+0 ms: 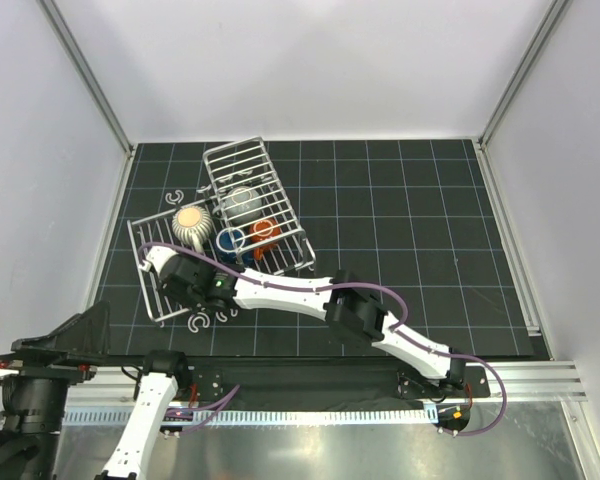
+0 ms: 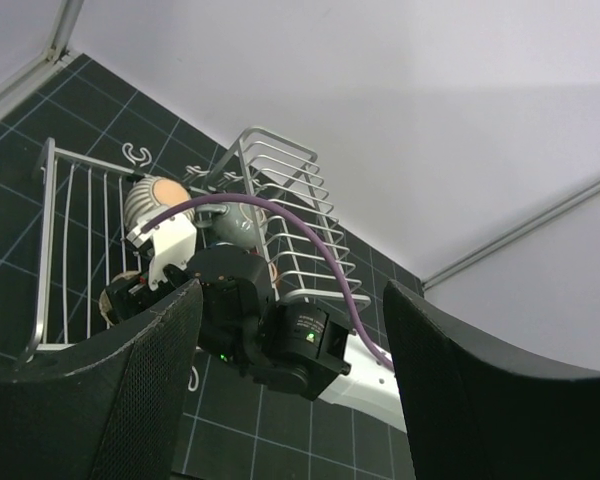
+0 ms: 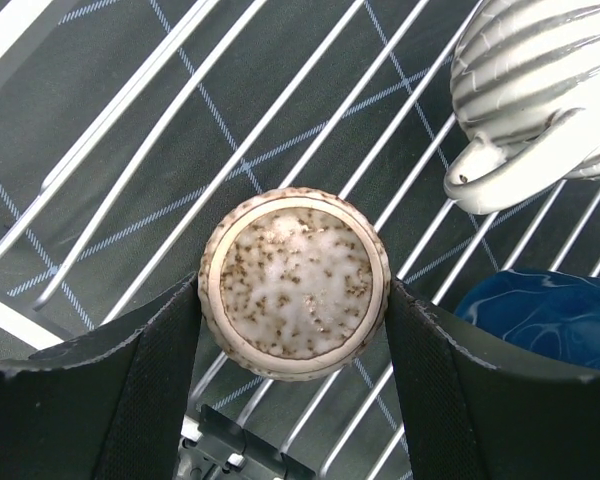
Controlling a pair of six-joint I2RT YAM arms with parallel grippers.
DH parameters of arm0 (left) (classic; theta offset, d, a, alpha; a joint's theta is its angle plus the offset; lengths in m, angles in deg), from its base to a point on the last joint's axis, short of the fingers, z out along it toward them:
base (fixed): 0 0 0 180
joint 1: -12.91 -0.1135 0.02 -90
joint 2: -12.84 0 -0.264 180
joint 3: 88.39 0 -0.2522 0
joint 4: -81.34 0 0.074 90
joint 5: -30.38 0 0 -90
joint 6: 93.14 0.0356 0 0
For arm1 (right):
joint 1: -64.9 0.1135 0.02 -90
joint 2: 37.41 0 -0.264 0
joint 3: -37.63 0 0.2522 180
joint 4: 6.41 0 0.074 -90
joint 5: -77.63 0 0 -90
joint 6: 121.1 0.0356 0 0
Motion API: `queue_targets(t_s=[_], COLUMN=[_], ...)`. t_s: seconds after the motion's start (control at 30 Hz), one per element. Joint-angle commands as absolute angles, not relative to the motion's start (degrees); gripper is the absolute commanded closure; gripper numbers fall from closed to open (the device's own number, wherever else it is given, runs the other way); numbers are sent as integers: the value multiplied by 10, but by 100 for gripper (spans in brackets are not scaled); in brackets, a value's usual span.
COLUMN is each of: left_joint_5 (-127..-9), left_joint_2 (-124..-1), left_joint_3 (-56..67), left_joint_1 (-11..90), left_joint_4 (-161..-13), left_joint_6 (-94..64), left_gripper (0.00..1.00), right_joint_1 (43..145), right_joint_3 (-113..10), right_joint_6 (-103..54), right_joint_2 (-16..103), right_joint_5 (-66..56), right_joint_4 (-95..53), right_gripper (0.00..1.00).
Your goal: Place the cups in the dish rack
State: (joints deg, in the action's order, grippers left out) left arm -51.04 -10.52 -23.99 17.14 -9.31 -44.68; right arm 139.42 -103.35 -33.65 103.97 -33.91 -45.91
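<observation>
My right gripper [image 3: 294, 300] is shut on a small tan-brown speckled cup [image 3: 294, 283], held base-up just above the slats of the dish rack's flat tray [image 3: 180, 110]. In the top view this gripper [image 1: 163, 272] reaches over the tray's left part. A cream striped cup [image 1: 191, 224] lies on the tray. A dark blue cup [image 1: 229, 240], an orange-red cup [image 1: 264, 232] and a speckled grey cup [image 1: 243, 200] are in the rack [image 1: 250, 165]. My left gripper [image 2: 292, 290] is open and empty, drawn back near the table's front left, facing the rack.
Small white C-shaped hooks lie on the black mat beside the rack, two behind it [image 1: 177, 196] and two in front [image 1: 202, 321]. My right arm [image 1: 280, 292] stretches across the mat in front of the rack. Aluminium frame posts and white walls bound the table.
</observation>
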Motion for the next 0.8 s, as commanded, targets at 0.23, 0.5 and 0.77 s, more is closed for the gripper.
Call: queue_targets(t_s=[0.23, 0.5, 0.77], left_joint_5=[-529, -558, -683], left_joint_2=[-137, -163, -247], left_joint_3=[-215, -155, -29], left_joint_1=[171, 172, 165], left_joint_4=[-156, -259, -318], left_joint_6=[-450, -472, -493], left_gripper=[28, 29, 33], right_joint_1=[1396, 1365, 1235], right_joint_3=[-1077, -1074, -923], right_joint_6=[-358, -346, -191], right_joint_2=[923, 782, 578], right_joint_5=[-367, -397, -361], right_joint_4=[-497, -572, -736], right_gripper=[0, 0, 0])
